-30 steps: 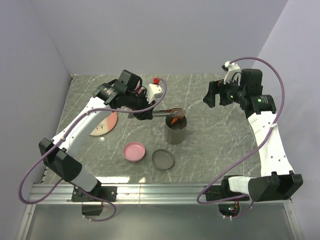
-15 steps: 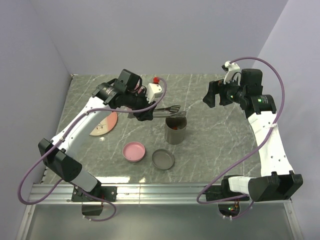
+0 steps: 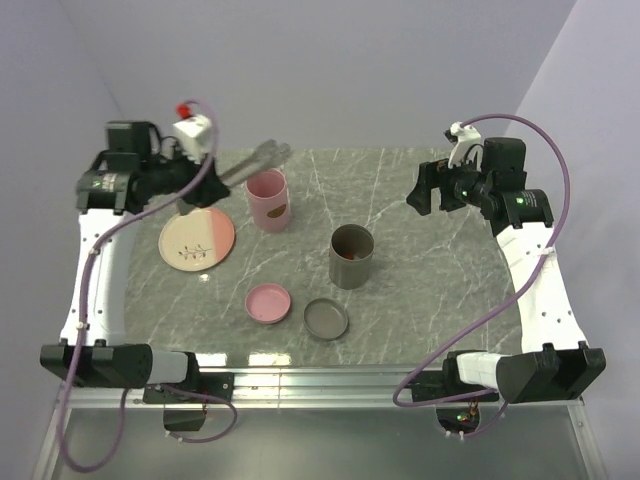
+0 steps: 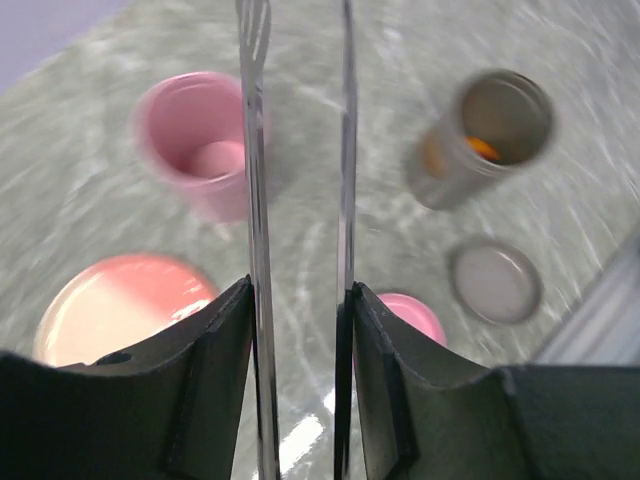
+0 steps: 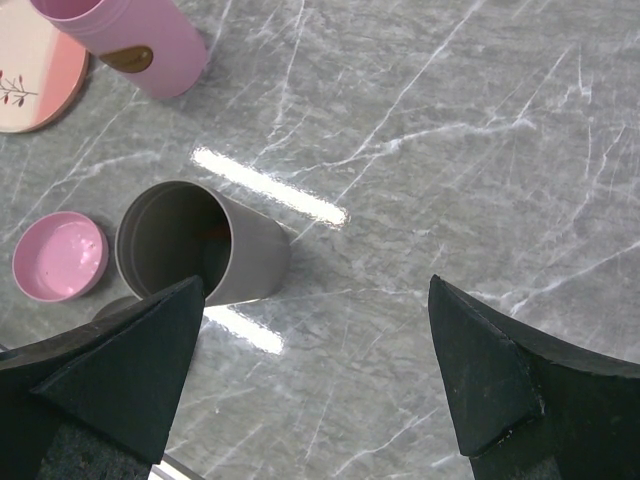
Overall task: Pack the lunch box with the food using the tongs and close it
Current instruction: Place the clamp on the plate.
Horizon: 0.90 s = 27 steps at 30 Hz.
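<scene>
Grey marbled table [image 3: 420, 290] under everything. At its far left, well off the surface, left tool [image 4: 297, 300], pinching the tongs [image 3: 255, 158], one finger pressed on the outside of each thin silver arm. Both arms parted, running out side by side from the fingers. Tips, in the top view, over the far rim of the pink container [image 3: 268, 200]. At far right, right tool [image 3: 418, 192], spread wide, hanging above bare table beyond the grey container [image 3: 351, 270]. Round plate [image 3: 197, 240], part pink and part cream, flat at left, just below the left tool in the top view. Pink container upright and uncovered, just beside the plate on its right. Grey container upright and uncovered, near the middle, well apart from the pink one. Pink lid [image 3: 269, 303] and grey lid [image 3: 326, 319] side by side on the near side, close but apart. Inside the grey container, the food [image 4: 483, 148]: an orange bit against the inner wall, anything more too blurred to tell.
</scene>
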Available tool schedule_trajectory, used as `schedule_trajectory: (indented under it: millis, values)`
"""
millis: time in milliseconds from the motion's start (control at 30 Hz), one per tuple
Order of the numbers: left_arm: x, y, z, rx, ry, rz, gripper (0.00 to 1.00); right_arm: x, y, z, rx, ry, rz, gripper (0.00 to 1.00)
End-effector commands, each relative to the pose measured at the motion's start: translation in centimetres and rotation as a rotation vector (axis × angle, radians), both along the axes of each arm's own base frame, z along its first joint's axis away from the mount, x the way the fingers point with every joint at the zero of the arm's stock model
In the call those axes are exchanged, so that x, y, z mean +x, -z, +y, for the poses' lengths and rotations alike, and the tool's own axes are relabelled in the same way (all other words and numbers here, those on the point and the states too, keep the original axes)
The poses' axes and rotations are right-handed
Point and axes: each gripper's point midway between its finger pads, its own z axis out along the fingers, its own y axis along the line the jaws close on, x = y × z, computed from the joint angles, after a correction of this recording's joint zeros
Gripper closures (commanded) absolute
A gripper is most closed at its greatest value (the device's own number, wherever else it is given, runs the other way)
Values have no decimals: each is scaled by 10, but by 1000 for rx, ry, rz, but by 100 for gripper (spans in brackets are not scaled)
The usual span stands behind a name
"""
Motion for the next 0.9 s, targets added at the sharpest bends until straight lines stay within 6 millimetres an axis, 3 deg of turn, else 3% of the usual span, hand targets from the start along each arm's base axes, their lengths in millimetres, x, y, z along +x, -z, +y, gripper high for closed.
schedule_trajectory:
  millis: [0, 33, 100, 133, 333, 433, 600, 867]
  values:
    - [-8, -7, 35, -101, -81, 25, 53, -1, -23, -2, 5, -2, -63, 0]
    - [-4, -6, 59, -110, -159, 21, 53, -2, -24, -2, 4, -2, -65, 0]
    - [-3, 8, 80, -132, -221, 60, 53, -2, -23, -3, 5, 0, -63, 0]
    - [-1, 13, 104, -143, -295, 70, 53, -3, -23, -2, 5, -2, -65, 0]
    - [2, 72, 180, -115, -508, 195, 52, -4, -22, -3, 3, 0, -66, 0]
    - [0, 105, 196, -81, -545, 253, 52, -4, -21, -3, 4, -1, -64, 0]
    - [4, 144, 210, -47, -587, 325, 51, -4, -15, -2, 10, -4, -50, 0]
    - [11, 190, 224, 3, -658, 386, 50, -3, -9, -3, 0, -1, -27, 0]
